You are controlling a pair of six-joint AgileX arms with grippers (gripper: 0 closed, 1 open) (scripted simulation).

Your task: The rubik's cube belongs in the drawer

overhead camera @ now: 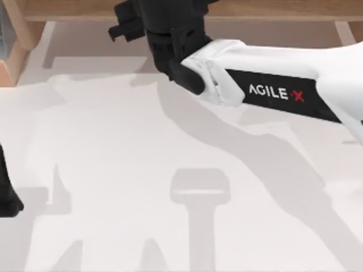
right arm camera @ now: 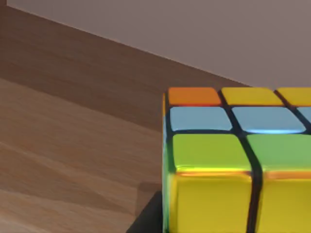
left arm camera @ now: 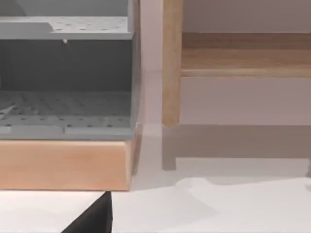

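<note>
Right gripper [overhead camera: 122, 28]: grip state cannot be told; rubik's cube [right arm camera: 233, 160] close before it, wooden surface [right arm camera: 73, 145] beyond.

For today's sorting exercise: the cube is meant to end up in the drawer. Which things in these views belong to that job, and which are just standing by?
Part of the job:
- rubik's cube, close before the right wrist camera
- right arm, reaching to the table's far edge
- wooden unit with grey drawer compartment

Standing by:
- left arm, parked at the table's left edge
- white table
</note>
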